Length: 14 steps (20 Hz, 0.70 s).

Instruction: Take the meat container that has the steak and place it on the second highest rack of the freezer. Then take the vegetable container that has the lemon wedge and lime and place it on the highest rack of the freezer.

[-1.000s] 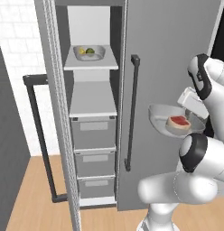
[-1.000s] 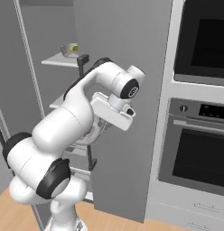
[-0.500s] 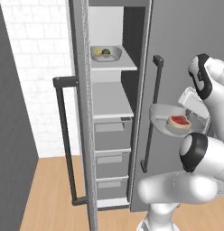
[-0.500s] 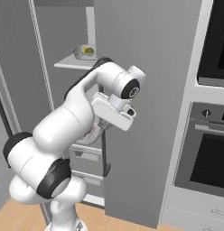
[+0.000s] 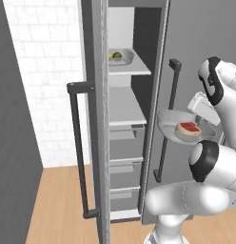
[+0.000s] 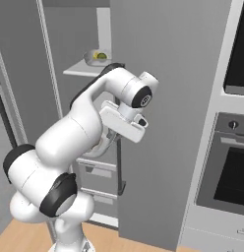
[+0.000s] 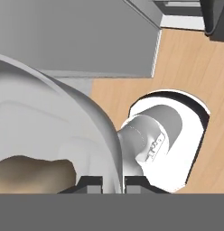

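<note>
Directly in front of the open freezer [image 5: 153,28], your gripper [image 7: 113,180] is closed tight on the rim of the meat container [image 5: 173,125], which holds the steak [image 5: 188,128] level, outside the cabinet. Note that the second highest rack [image 5: 124,110] is bare, while the lemon wedge [image 5: 111,55] and lime [image 5: 117,55] sit in the vegetable container [image 5: 123,58] on the highest rack [image 5: 134,69].

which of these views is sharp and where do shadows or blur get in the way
Left base view: even flat light, the steak and its container read clearly. Right base view: the freezer door is plain and glare-free. Hand view: the container wall sits very close, soft and curved, with the gripper shut on it.
</note>
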{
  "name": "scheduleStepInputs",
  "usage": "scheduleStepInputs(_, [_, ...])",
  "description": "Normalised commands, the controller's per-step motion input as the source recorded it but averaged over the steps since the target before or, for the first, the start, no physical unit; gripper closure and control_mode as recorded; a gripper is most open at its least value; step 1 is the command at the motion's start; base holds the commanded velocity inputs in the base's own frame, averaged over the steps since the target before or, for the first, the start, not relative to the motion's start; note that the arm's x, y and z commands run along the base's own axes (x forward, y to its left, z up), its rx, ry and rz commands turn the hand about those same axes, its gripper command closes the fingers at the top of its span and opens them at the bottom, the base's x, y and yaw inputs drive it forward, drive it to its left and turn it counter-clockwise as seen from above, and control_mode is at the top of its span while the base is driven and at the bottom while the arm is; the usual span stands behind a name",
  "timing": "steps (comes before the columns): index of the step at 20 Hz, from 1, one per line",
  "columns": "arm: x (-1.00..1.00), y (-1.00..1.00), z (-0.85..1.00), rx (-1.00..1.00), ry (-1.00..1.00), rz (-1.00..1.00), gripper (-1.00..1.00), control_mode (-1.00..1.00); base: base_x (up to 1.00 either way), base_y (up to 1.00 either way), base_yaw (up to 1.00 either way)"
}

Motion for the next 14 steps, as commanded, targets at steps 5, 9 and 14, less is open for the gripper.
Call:
scheduleStepInputs(5, [0.0,0.0,0.0,0.0,0.0,0.0,1.0,1.0,0.3,0.09,-0.04])
scheduleStepInputs(9, [0.0,0.0,0.0,0.0,0.0,0.0,1.0,1.0,0.38,0.16,-0.01])
scheduleStepInputs(14, [0.0,0.0,0.0,0.0,0.0,0.0,1.0,1.0,0.4,0.24,0.0])
